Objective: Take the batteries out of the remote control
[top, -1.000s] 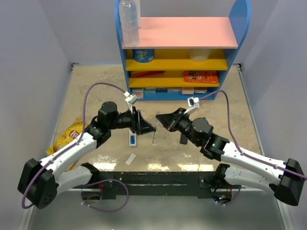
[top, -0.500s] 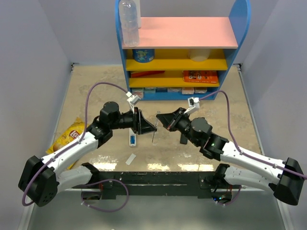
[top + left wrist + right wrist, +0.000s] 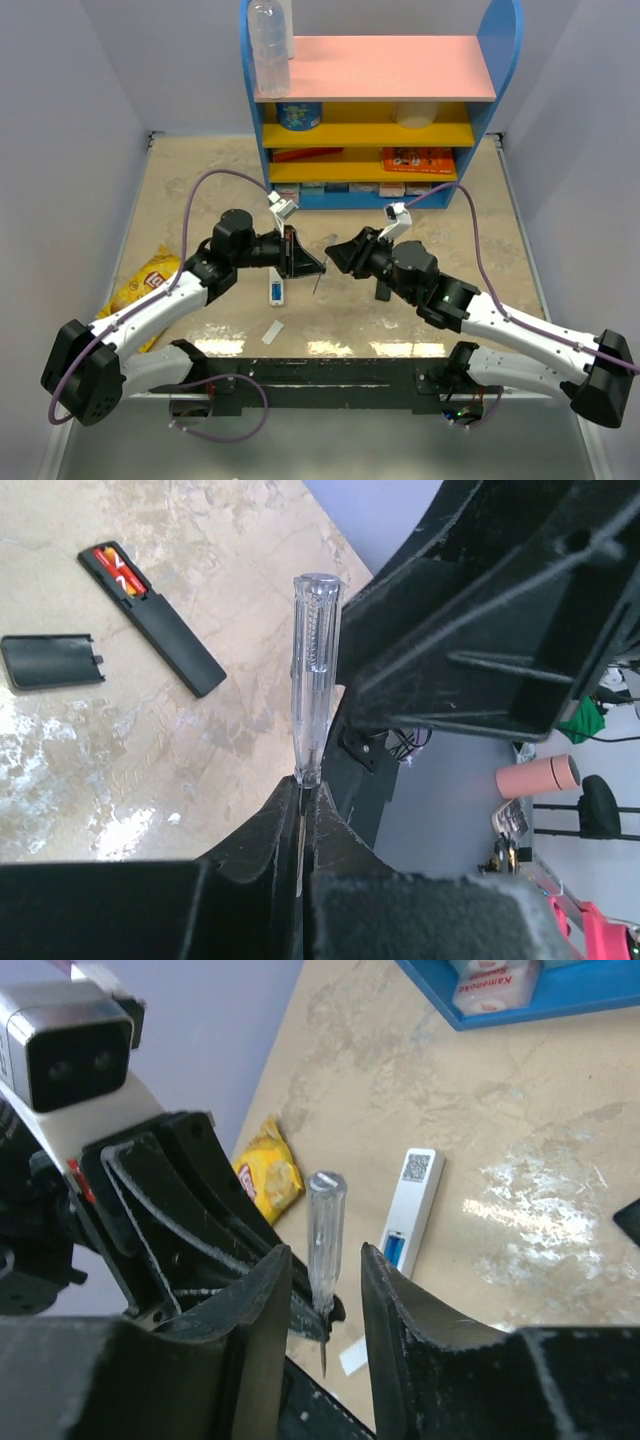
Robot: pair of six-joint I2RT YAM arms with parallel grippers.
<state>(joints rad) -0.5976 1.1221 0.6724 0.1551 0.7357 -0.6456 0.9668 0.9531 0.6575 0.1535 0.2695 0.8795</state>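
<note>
With the left tool (image 3: 300,798) pinching only the screwdriver (image 3: 315,650) by its thin shaft and the right tool (image 3: 325,1260) narrowly parted around the handle, it could pivot or drop, while the red batteries (image 3: 113,566) lie in the black remote (image 3: 172,642), upper left in the left wrist view.

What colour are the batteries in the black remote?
The batteries are red; left wrist view shows them best.

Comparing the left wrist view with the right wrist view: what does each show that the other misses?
Only the left wrist view: the black remote with its bay open, red batteries inside, and the loose cover beside it.
Only the right wrist view: the white remote holding a blue battery, a yellow snack bag and the blue shelf.
Both: the clear-handled screwdriver, with its shaft clamped in the left gripper and the right gripper open around its handle.
</note>
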